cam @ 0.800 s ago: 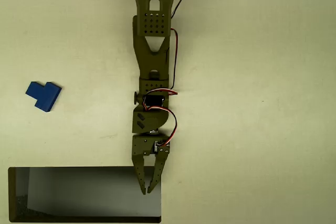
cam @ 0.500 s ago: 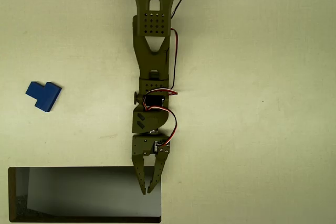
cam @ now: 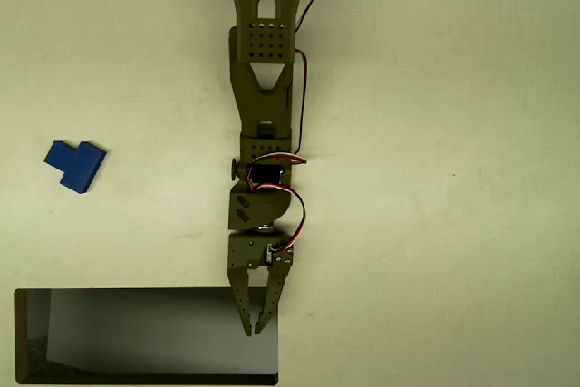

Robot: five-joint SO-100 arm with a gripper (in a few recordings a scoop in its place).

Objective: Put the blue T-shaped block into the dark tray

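The blue T-shaped block (cam: 74, 165) lies flat on the pale table at the far left of the overhead view. The dark tray (cam: 145, 378), with a thin black rim and a grey glossy floor, sits at the bottom left. My olive-green arm reaches down the middle of the picture. Its gripper (cam: 256, 329) is shut, with the fingertips together over the tray's right end and nothing between them. The block is well away to the upper left of the gripper.
The pale table surface spreads wide on the right of the arm and between the block and the arm. Red and black wires run along the arm (cam: 299, 70).
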